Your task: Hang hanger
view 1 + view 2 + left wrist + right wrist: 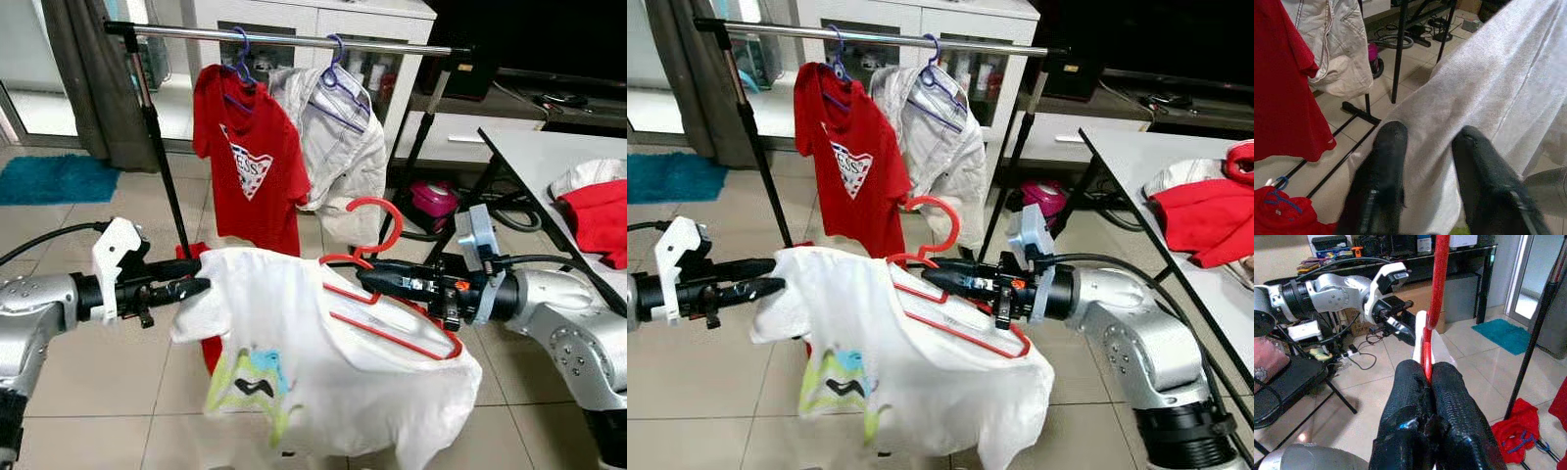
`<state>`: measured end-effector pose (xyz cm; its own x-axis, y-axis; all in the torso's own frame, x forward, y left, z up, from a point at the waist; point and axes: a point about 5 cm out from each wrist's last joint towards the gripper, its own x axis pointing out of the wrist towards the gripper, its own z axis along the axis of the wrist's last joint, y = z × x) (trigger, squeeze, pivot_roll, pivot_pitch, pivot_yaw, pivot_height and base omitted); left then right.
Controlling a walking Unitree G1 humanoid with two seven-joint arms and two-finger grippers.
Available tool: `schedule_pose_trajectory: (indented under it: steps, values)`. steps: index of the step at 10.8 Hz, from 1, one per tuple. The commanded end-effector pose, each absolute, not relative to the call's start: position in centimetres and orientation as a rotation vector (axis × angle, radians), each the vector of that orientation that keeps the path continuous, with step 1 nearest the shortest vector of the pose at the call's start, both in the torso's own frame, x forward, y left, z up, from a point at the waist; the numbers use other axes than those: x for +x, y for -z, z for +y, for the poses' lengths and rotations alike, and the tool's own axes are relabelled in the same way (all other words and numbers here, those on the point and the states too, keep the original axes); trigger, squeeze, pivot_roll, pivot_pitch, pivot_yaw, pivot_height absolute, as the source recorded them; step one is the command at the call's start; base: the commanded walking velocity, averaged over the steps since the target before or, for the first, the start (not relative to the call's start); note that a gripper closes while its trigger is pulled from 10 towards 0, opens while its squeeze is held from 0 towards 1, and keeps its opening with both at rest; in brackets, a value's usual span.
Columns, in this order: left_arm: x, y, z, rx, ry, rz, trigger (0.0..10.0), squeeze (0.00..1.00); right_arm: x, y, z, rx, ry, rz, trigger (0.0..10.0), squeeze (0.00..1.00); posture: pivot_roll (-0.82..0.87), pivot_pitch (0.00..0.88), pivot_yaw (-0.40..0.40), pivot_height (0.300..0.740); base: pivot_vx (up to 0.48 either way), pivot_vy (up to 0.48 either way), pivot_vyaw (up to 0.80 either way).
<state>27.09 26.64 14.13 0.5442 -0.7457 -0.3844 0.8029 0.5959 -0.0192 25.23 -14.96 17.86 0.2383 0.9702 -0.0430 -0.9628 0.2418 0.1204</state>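
A red hanger (392, 338) carries a white T-shirt (323, 382) with a green and blue print. My right gripper (364, 277) is shut on the hanger's neck just under its hook, holding it in front of me; the right wrist view shows the red shaft (1439, 284) pinched between the fingers. My left gripper (201, 279) is open at the shirt's left shoulder, its fingers (1388, 147) spread over the white cloth (1498, 83). The silver clothes rail (294, 39) runs across the back, above and beyond the hanger.
A red T-shirt (245, 166) and a white jacket (343, 147) hang on purple hangers from the rail. A white table (549, 157) with red and white clothes (598, 215) stands at the right. Red cloth (211, 343) lies on the tiled floor by the rack's base.
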Motion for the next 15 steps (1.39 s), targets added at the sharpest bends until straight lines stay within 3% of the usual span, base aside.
schedule_pose_trajectory:
  steps: [1, 10, 15]
  values:
    - [27.4, -14.2, 26.2, 0.173, 0.956, 0.366, 0.0, 0.0, 25.3, -19.1, -15.3, 0.053, -1.331, 0.074, 10.0, 0.0, -0.04, 0.0, -0.079, 0.74, 0.0, 0.0, 0.0]
    - [28.1, -14.2, 26.1, 0.156, 0.946, 0.318, 0.0, 0.0, 25.4, -19.2, -15.3, 0.055, -1.33, 0.071, 10.0, 0.0, -0.04, 0.0, -0.077, 0.74, 0.0, 0.0, 0.0]
    - [27.8, -14.3, 28.2, 0.066, 0.74, 0.211, 0.0, 0.0, 25.6, -19.2, -15.6, 0.063, -1.297, 0.055, 10.0, 0.0, -0.03, 0.0, -0.07, 0.74, 0.0, 0.0, 0.0]
